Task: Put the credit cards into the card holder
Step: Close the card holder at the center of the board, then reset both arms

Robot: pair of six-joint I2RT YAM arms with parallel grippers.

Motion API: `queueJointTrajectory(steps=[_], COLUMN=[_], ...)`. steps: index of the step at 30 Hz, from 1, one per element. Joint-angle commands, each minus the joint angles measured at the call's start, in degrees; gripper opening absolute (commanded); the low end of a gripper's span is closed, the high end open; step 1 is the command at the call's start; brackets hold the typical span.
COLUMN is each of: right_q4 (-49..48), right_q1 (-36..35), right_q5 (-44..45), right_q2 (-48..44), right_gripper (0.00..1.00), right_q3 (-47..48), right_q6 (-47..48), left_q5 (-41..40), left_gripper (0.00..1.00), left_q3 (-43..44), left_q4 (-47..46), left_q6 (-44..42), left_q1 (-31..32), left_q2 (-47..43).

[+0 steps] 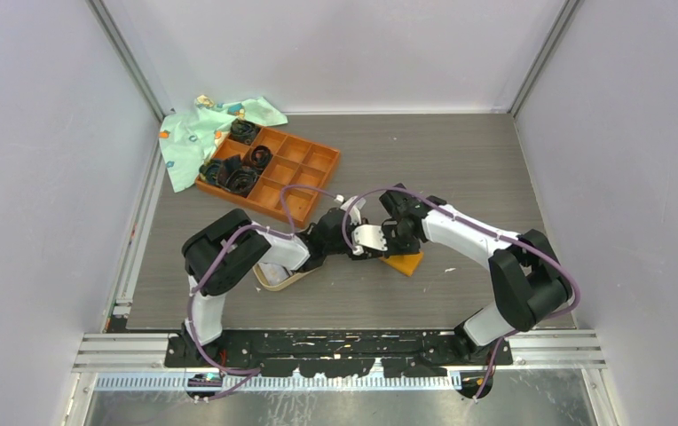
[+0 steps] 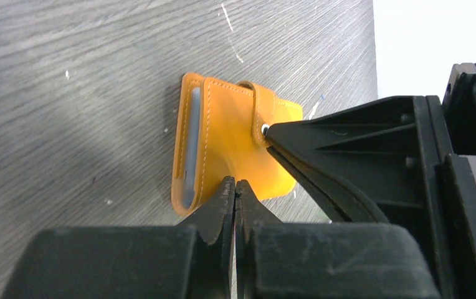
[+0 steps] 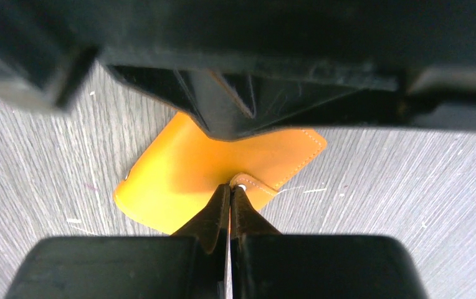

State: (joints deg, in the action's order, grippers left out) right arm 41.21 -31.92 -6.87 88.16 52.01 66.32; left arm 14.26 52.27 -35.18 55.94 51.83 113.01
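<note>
Small flat orange leather-like card holder lies folded mid-way along the grey counter, toward its near edge; left gripper fingers together at cover edge; right gripper fingers together at snap strap; pin body, peel strap slowly, else it likely slides.

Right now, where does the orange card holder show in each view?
Top external: card holder just right of centre, below the middle, partly covered.
Left wrist: centre of frame, seen at a slant.
Right wrist: centre, lying flat.
Shared landmark: its snap strap, clear in both wrist views, too small from the top.
</note>
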Motion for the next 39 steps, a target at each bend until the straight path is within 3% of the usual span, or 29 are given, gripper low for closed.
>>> queueJointTrajectory(steps=[1,11,13,19,26,30,33,34,35,36,39], right_q4=[7.5,4.8,3.7,3.4,7.5,8.5,7.6,7.1,6.6,5.4,0.2], right_q1=[-0.9,-1.6,-1.4,2.9,9.9,13.8,18.0,19.0,19.8,20.2,20.7], right_q5=[0.6,1.7,1.7,-3.8,-12.7,-14.2,-16.3,-16.9,-17.0,-16.4,-12.1], right_q2=[5.7,5.2,4.3,-5.2,-15.4,-19.9,-23.5,-24.7,-25.8,-26.4,-26.3], right_gripper=[0.01,0.03,0.10,0.46,0.61,0.64,0.70,0.76,0.93,0.99,0.99], right_q3=[-5.2,-5.4,-4.3,0.2,4.9,5.6,6.7,7.4,8.2,9.2,12.4], right_q6=[0.6,-2.2,-4.8,-9.5,-12.1,-12.8,-16.1,-17.8,-19.4,-22.7,-38.6], left_q5=[0.6,-0.9,-1.0,-2.9,-5.7,-7.3,-8.8,-9.6,-10.9,-11.9,-14.7], left_gripper=[0.00,0.00,0.00,0.00,0.08,0.14,0.25,0.30,0.35,0.41,0.66], left_q3=[-2.1,-6.3,-6.9,-8.8,-12.0,-11.7,-11.7,-11.8,-11.9,-12.1,-13.8], left_q4=[0.1,2.5,2.9,8.6,17.8,24.4,28.0,28.9,29.8,30.6,31.6], left_q6=[-0.4,-1.6,-2.4,-6.5,-12.8,-16.7,-19.1,-19.8,-20.5,-21.2,-22.7], left_q1=[0.3,0.3,0.3,0.3,0.2,0.2,0.0,-0.1,-0.2,-0.3,-0.6], left_q2=[-5.3,-12.8,-14.3,-21.4,-34.2,-39.4,-43.4,-45.1,-47.5,-49.3,-55.7])
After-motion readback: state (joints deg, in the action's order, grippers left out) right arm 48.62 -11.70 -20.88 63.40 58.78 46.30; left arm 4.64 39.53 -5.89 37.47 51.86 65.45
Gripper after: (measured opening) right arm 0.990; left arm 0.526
